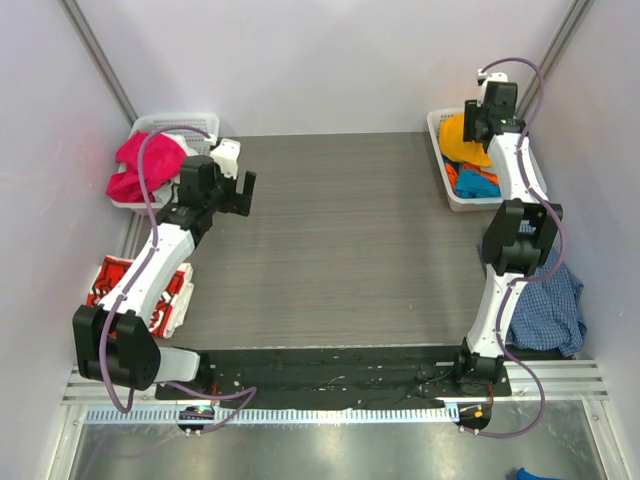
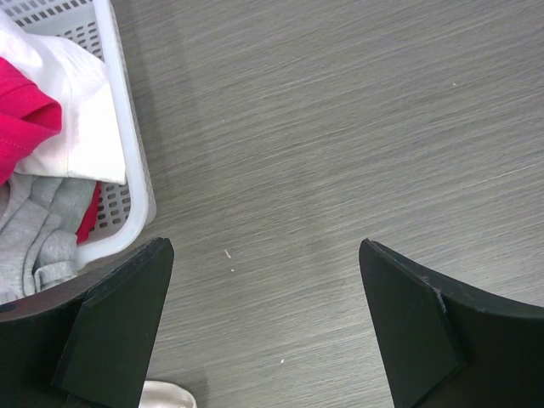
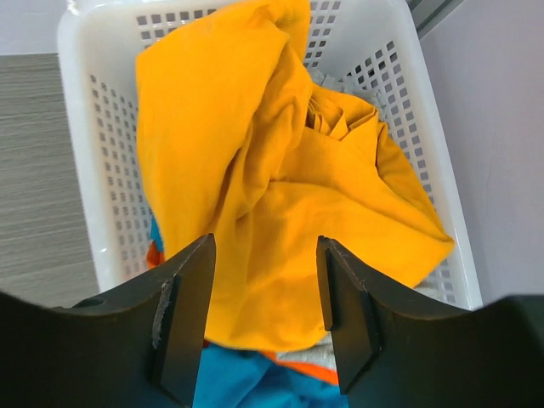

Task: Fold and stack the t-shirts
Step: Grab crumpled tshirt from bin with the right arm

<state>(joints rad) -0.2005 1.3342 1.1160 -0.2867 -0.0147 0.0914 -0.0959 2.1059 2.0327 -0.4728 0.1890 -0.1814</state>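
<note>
Top view, with both wrist views. Your right gripper [image 3: 265, 243] hangs over the white basket [image 3: 85, 136] at the far right corner of the table [image 1: 350, 250]. Its jaws stand partly apart, astride a fold of the orange tee [image 3: 255, 153]. You cannot tell whether they pinch the cloth. The orange tee lies crumpled in that basket on top of blue cloth [image 3: 238, 384]. Your left gripper [image 2: 263, 255] hovers with its jaws wide apart and nothing between them, over bare table just beside the left basket [image 2: 136, 170]. That basket holds pink cloth [image 2: 21, 110], white cloth [image 2: 76, 110] and grey cloth [image 2: 34, 229]. The red tee [image 1: 108, 280], with white print, lies flat at the table's left edge, partly under your left arm.
</note>
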